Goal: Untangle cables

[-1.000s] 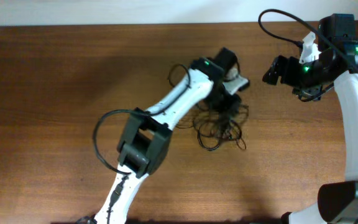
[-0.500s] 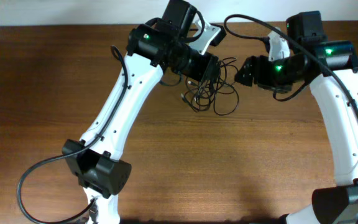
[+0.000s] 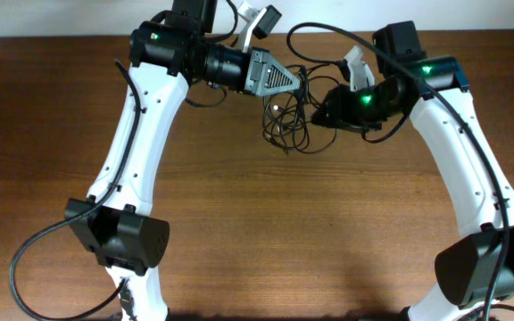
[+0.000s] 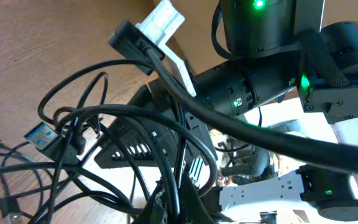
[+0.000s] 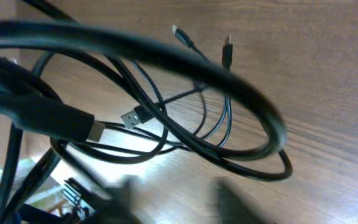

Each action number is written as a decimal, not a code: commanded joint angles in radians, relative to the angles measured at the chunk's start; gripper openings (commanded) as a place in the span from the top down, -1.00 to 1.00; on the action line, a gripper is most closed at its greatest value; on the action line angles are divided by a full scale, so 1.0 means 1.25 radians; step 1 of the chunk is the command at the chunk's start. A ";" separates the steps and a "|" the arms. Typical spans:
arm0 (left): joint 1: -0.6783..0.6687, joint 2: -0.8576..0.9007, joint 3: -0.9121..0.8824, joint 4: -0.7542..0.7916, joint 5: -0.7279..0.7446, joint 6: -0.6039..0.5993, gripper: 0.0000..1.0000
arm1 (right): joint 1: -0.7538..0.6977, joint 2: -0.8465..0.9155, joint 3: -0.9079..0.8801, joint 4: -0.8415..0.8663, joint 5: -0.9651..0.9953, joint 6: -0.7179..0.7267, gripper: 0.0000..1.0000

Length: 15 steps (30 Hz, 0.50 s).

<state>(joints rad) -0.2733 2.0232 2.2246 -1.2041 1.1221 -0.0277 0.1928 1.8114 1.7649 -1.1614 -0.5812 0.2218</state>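
While the left gripper [image 4: 168, 210] is pinching a handful of strands at the bottom edge of its own wrist view, fingers apparently closed on them, the cables [image 3: 289, 123] are fanning out of that grip in loose, overlapping loops. Holding the bunch by one side seems meant to anchor it, so that pulling elsewhere is opening the knot and not dragging the whole lot along. Just past the fingers, a blue-tongued USB plug [image 4: 42, 134] is hanging free at the left of the tangle, a loose end that could be followed out. Beyond the loops, the right gripper [image 3: 321, 109] is facing the left one head-on, with the bundle sitting between them over the far middle of the table [image 3: 239, 232].

In the right wrist view, two dark blurred fingers [image 5: 120, 193] are showing apart at the bottom edge with bare wood between them. I judge that this gripper is closing but holding nothing yet, lining up on a strand. Ahead of it, a silver USB plug [image 5: 131, 117] and two small plug tips [image 5: 227, 46] are hanging above the wood, while a thick arm lead [image 5: 166, 53] is sweeping blurred across the lens and hiding part of the knot. Farther back, both arms are stretching to the far side, where the cables are hanging from the left gripper.
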 commanded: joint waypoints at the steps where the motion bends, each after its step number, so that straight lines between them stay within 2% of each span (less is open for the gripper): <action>1: 0.003 -0.032 0.012 0.024 -0.109 -0.005 1.00 | 0.003 0.005 -0.006 -0.013 -0.005 -0.006 0.92; 2: 0.003 -0.032 0.012 0.022 -0.250 -0.005 1.00 | 0.000 -0.006 -0.006 -0.013 0.001 -0.007 0.92; 5: 0.003 -0.031 0.007 0.010 -0.437 -0.006 1.00 | -0.009 -0.070 -0.006 -0.019 0.073 -0.006 0.92; 9: 0.029 -0.029 -0.003 -0.029 -0.578 -0.011 0.86 | -0.059 -0.217 -0.006 -0.063 0.179 0.018 0.92; 15: 0.033 -0.028 -0.004 -0.099 -0.693 -0.011 0.70 | -0.209 -0.396 -0.006 -0.105 0.188 0.038 0.92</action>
<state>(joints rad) -0.2352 2.0212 2.2227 -1.3174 0.3183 -0.0429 -0.0120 1.3663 1.7622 -1.2781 -0.3584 0.2409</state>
